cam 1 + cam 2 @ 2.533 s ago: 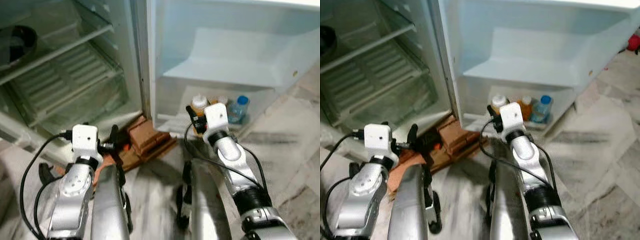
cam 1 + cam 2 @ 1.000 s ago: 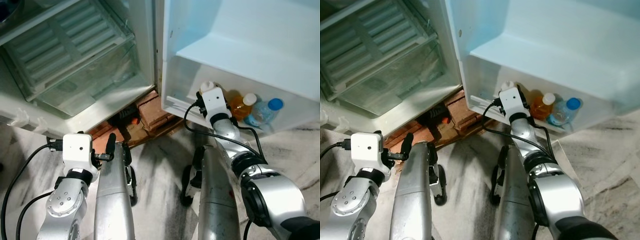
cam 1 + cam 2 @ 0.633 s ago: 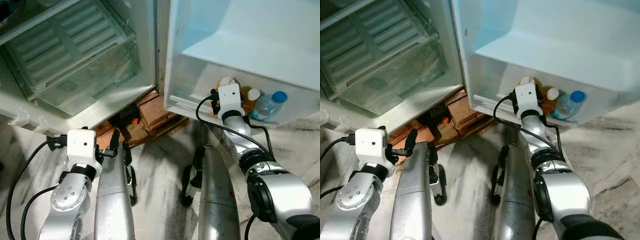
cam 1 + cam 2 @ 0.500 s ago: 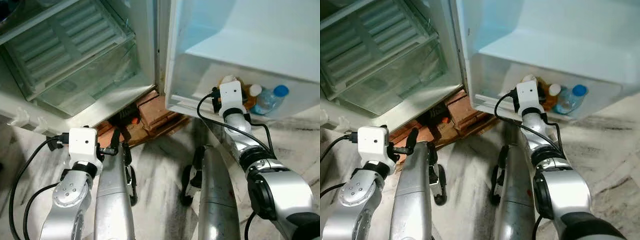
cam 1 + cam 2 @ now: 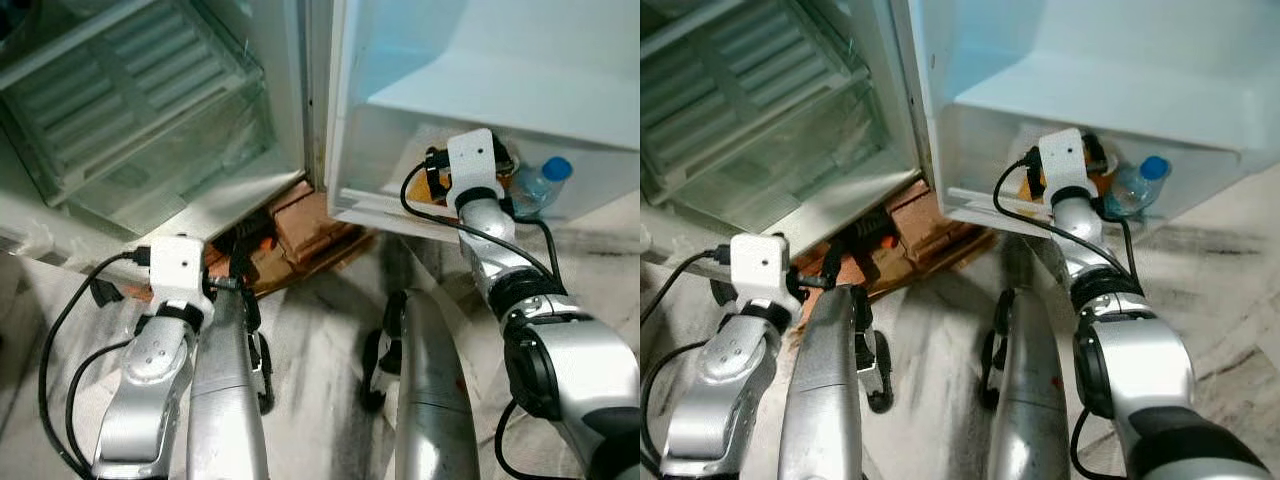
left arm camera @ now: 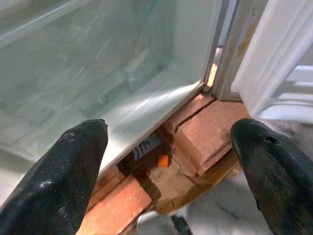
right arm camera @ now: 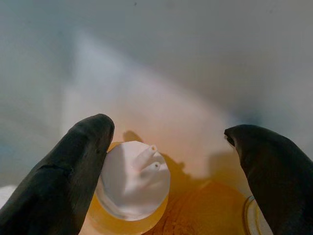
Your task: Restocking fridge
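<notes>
Orange bottle: a bottle (image 7: 133,193) of orange liquid with a white cap stands in the lowest shelf of the open fridge door (image 5: 520,60); from above, its cap is round with small raised ridges on top.
Right gripper: the right gripper (image 7: 166,161) reaches into that door shelf with its fingers spread wide, one black finger (image 7: 63,171) just beside the cap, the other (image 7: 279,176) well apart on the far side; it grasps nothing.
Neighbours: a clear bottle with a blue cap (image 5: 540,180) stands in the same shelf, further from the hinge; in the right wrist view a second orange shape (image 7: 205,210) sits next to the capped bottle, probably another bottle, though blur keeps me from being sure.
Left gripper: the left gripper (image 6: 171,147) hangs low in front of the fridge body, fingers wide apart and holding nothing.
Hidden: the right wrist's white camera block (image 5: 472,162) covers most of the orange bottle in the head views; the bottle's lower body is cut off in the wrist view.
Fridge interior: a clear crisper drawer (image 5: 150,150) and a ribbed shelf above it sit in the open fridge (image 5: 760,110).
Edges: the door shelf's front wall (image 5: 990,160) rises in front of the bottles; the shelf above closes the space over the right gripper.
Floor: red bricks (image 6: 205,132) lie under the fridge's corner on a marbled floor (image 5: 320,340), with a small orange object (image 6: 164,160) between them.
</notes>
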Available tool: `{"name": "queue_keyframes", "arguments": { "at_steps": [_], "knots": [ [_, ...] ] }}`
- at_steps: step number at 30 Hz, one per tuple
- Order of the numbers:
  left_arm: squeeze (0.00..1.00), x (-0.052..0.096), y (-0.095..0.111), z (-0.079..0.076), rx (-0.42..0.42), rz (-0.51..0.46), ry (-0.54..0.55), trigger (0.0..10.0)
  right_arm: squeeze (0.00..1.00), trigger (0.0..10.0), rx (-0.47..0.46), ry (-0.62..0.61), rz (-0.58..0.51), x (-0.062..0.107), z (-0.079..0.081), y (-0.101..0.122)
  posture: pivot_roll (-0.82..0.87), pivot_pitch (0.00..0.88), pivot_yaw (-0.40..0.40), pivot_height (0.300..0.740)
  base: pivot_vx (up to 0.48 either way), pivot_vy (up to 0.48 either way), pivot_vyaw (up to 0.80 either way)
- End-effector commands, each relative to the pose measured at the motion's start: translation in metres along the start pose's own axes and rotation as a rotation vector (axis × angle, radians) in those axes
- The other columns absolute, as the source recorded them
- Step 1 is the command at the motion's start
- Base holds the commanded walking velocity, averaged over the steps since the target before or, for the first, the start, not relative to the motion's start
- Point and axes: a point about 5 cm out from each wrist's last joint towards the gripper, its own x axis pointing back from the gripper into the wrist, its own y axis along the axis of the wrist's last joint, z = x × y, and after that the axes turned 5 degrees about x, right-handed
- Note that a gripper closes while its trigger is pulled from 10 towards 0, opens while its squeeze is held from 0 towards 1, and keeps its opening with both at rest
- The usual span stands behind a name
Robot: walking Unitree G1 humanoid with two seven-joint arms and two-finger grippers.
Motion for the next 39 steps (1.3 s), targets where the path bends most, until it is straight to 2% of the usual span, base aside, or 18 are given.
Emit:
{"name": "queue_keyframes", "arguments": {
  "at_steps": [1,6,8,10,11,13,14,15,17,20,21,22,23,24,26,27,32,39],
  "knots": [
    [0.00,0.003,-0.009,0.002,0.000,0.024,0.015,10.0,1.00,10.0,-0.014,0.002,-0.073,-0.006,-0.006,0.019,0.14,0.286,0.024,0.564,0.000,0.000,0.00],
    [0.00,-0.004,-0.010,0.001,0.003,0.016,0.005,10.0,1.00,10.0,-0.042,0.086,-0.100,-0.002,0.002,0.017,0.11,0.239,0.024,0.564,0.000,0.000,0.00],
    [0.00,-0.006,-0.012,0.002,0.005,0.016,0.004,10.0,1.00,10.0,-0.046,0.130,-0.116,0.004,0.008,0.013,0.10,0.226,0.024,0.564,0.000,0.000,0.00],
    [0.00,-0.007,-0.015,0.000,0.006,0.018,-0.001,10.0,1.00,10.0,-0.051,0.184,-0.127,0.018,0.015,0.001,0.09,0.205,0.019,0.564,0.000,0.000,0.00],
    [0.00,-0.007,-0.015,0.000,0.006,0.018,-0.001,10.0,1.00,10.0,-0.051,0.184,-0.127,0.018,0.015,0.001,0.09,0.205,0.019,0.564,0.000,0.000,0.00],
    [0.00,-0.006,-0.019,-0.003,0.002,0.025,-0.007,10.0,1.00,10.0,-0.079,0.224,-0.147,0.050,0.022,-0.017,0.08,0.174,0.010,0.564,0.000,0.000,0.00],
    [0.00,-0.006,-0.019,-0.003,0.001,0.026,-0.008,10.0,1.00,10.0,-0.089,0.230,-0.153,0.057,0.022,-0.020,0.08,0.171,0.009,0.564,0.000,0.000,0.00],
    [0.00,-0.003,-0.021,-0.003,0.004,0.029,-0.008,10.0,1.00,10.0,-0.156,0.242,-0.149,0.071,0.025,-0.025,0.07,0.162,0.007,0.564,0.000,0.000,0.00],
    [0.00,-0.002,-0.021,-0.003,0.004,0.031,-0.009,10.0,1.00,10.0,-0.170,0.237,-0.144,0.077,0.025,-0.028,0.07,0.162,0.007,0.564,0.000,0.000,0.00],
    [0.00,0.004,-0.027,-0.002,0.000,0.044,-0.003,10.0,1.00,10.0,-0.215,0.196,-0.132,0.104,0.026,-0.039,0.06,0.144,0.003,0.564,0.000,0.000,0.00],
    [0.00,0.007,-0.028,-0.001,-0.033,0.039,0.001,10.0,0.71,10.0,-0.195,0.157,-0.107,0.121,0.028,-0.046,0.06,0.139,0.001,0.564,0.000,0.000,0.00],
    [0.00,0.008,-0.027,-0.001,-0.048,0.029,-0.001,10.0,0.52,10.0,-0.194,0.155,-0.109,0.130,0.028,-0.048,0.05,0.134,0.004,0.564,0.000,0.000,0.00],
    [0.00,0.009,-0.026,-0.001,-0.056,0.020,-0.003,10.0,0.03,10.0,-0.204,0.149,-0.105,0.138,0.028,-0.049,0.05,0.127,0.002,0.564,0.000,0.000,0.00],
    [0.00,0.011,-0.025,0.002,-0.052,0.015,0.019,10.0,0.00,10.0,-0.214,0.114,-0.073,0.150,0.025,-0.055,0.05,0.125,0.002,0.564,0.000,0.000,0.00],
    [0.00,0.012,-0.027,0.005,-0.036,0.022,0.035,10.0,0.00,10.0,-0.261,0.099,-0.027,0.161,0.023,-0.055,0.04,0.121,0.003,0.564,0.000,0.000,0.00],
    [0.00,0.012,-0.031,0.004,-0.033,0.031,0.031,10.0,0.00,10.0,-0.321,0.074,0.000,0.166,0.023,-0.055,0.04,0.117,0.005,0.572,0.000,0.000,0.00],
    [0.00,0.006,-0.031,-0.009,-0.015,0.028,-0.010,10.0,0.00,10.0,-0.336,0.069,-0.006,0.162,0.028,-0.047,0.02,0.115,0.010,0.602,0.000,0.000,0.00],
    [0.00,0.003,-0.032,-0.009,-0.030,0.019,0.034,10.0,0.00,10.0,-0.369,0.031,0.029,0.165,0.023,-0.044,0.01,0.109,0.007,0.651,0.000,0.000,0.00]
  ]
}}
